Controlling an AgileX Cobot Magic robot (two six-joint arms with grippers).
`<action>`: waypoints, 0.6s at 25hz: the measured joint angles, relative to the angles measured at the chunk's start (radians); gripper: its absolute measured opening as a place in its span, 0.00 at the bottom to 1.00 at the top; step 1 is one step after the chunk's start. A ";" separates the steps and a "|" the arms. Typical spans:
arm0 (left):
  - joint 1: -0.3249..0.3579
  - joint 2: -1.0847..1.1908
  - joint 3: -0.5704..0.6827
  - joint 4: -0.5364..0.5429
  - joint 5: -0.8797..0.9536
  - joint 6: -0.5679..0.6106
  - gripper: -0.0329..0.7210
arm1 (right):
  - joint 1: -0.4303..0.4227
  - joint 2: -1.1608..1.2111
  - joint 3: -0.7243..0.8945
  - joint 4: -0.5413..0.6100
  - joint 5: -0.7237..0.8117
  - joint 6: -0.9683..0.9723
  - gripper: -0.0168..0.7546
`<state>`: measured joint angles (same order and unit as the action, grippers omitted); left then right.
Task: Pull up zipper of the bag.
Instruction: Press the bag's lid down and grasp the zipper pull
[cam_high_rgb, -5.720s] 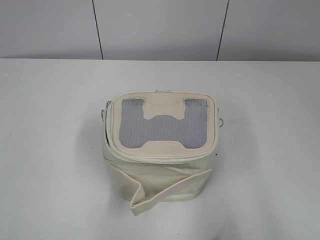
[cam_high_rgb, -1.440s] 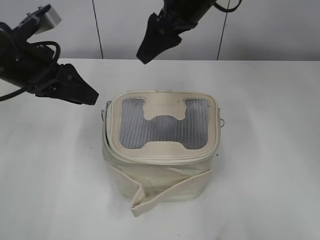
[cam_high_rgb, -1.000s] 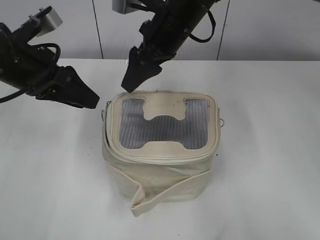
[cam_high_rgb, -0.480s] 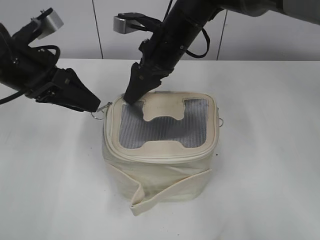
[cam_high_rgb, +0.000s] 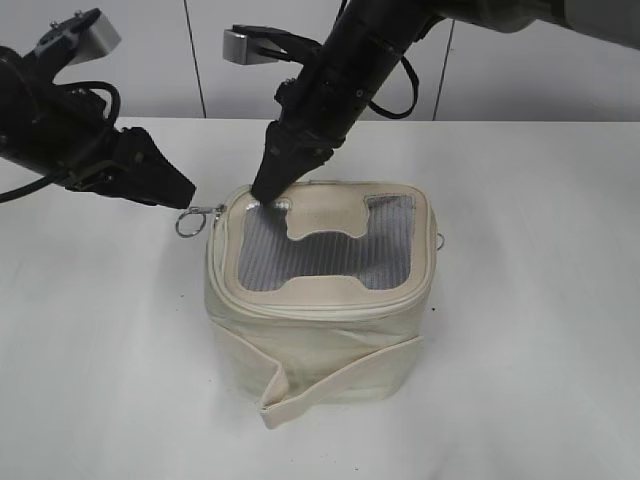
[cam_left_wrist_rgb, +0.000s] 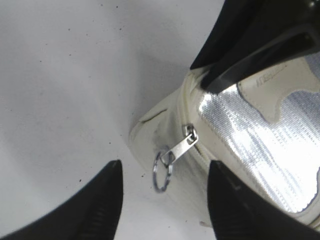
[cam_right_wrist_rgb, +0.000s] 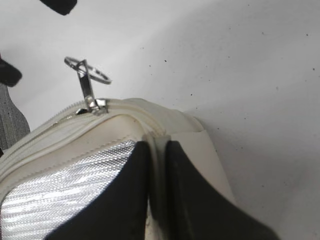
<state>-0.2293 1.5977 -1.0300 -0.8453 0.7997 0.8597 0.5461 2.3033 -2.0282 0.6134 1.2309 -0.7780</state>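
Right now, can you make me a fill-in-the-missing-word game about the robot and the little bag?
1. The right gripper pinches the bag's ____ edge.
2. The ring pull sticks out between the left gripper's ____ fingers.
3. The bag sits on a ____ table.
4. The bag's loose strap hangs down its ____ side.

Missing words: top; open; white; front

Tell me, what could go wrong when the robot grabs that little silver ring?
The left gripper is open and the ring pull hangs loose between its fingers, not gripped, so closing might miss it. The right gripper only pinches the top edge of the bag near one corner, so a hard tug might tip or drag the bag.
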 joint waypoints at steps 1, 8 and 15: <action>0.000 0.000 0.000 0.019 0.002 0.000 0.60 | 0.000 -0.001 0.000 -0.001 0.000 0.004 0.11; -0.004 0.000 0.000 0.112 0.003 0.016 0.60 | 0.001 -0.007 0.000 -0.008 0.000 0.039 0.11; -0.058 0.000 0.000 0.167 -0.027 0.029 0.70 | 0.002 -0.012 0.001 -0.015 0.000 0.055 0.11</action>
<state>-0.2877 1.5977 -1.0300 -0.6783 0.7726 0.8890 0.5481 2.2910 -2.0273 0.5987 1.2309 -0.7233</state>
